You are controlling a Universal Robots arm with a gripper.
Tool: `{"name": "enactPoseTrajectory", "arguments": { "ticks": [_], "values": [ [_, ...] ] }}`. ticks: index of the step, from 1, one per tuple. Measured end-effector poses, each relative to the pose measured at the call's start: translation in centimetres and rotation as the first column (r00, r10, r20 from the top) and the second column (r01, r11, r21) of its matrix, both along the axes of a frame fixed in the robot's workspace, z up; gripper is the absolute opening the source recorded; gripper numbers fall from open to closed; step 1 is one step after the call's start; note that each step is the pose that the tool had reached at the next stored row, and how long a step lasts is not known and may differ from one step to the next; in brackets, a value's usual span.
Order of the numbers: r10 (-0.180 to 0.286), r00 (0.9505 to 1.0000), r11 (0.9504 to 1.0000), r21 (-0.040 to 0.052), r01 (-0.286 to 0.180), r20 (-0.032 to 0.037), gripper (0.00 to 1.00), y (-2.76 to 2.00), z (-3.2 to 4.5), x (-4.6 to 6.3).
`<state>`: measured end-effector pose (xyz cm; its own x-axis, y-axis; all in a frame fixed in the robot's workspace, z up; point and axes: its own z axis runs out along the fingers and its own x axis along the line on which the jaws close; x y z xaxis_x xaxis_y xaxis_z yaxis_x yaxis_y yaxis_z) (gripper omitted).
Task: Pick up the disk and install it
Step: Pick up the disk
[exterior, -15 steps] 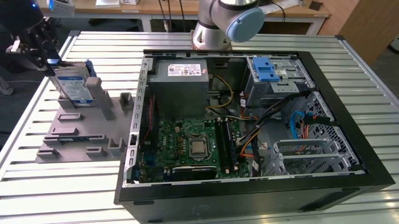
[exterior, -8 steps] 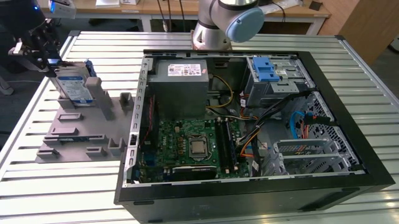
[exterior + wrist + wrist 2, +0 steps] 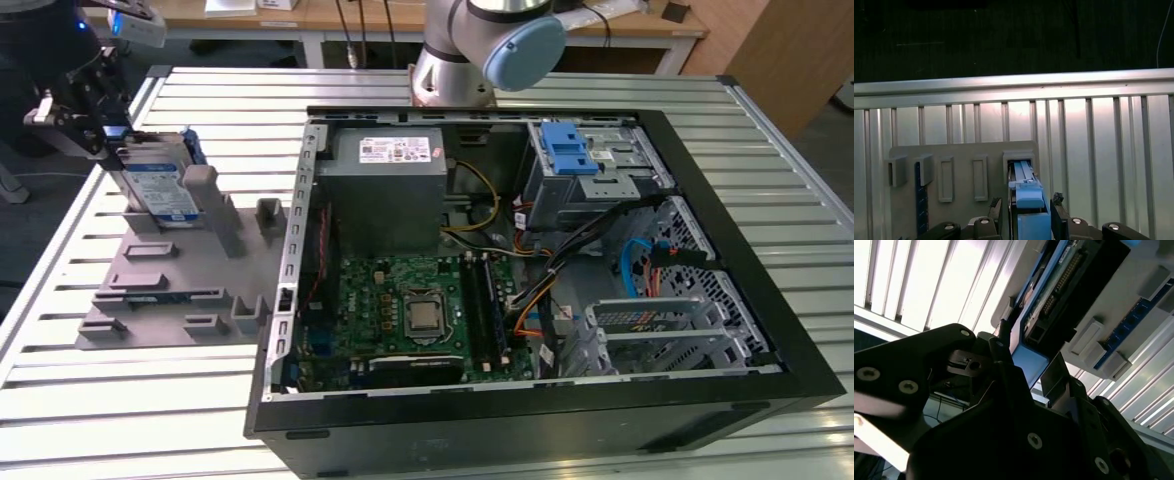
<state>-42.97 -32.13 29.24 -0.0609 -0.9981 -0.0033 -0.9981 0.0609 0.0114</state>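
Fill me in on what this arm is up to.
The arm's gripper is right at the upper edge of the disk. The disk stands on edge in a slot of the grey holder plate, at the exterior view's left. The open computer case sits beside the plate on the slatted table. The disk is not yet in the case.

high exterior, wrist views beside disk [image 3: 1029,199]
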Motion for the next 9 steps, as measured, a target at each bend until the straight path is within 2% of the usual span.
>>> {"name": "enactPoseTrajectory", "arguments": {
  "ticks": [5, 9],
  "values": [
    [0.000, 1.0000, 1.0000, 0.0000, 0.000, -0.0001, 0.51, 0.00, -0.39, 0.00],
    [0.000, 1.0000, 1.0000, -0.0001, 0.000, -0.0004, 0.49, 0.00, -0.41, 0.00]
  ]
}}
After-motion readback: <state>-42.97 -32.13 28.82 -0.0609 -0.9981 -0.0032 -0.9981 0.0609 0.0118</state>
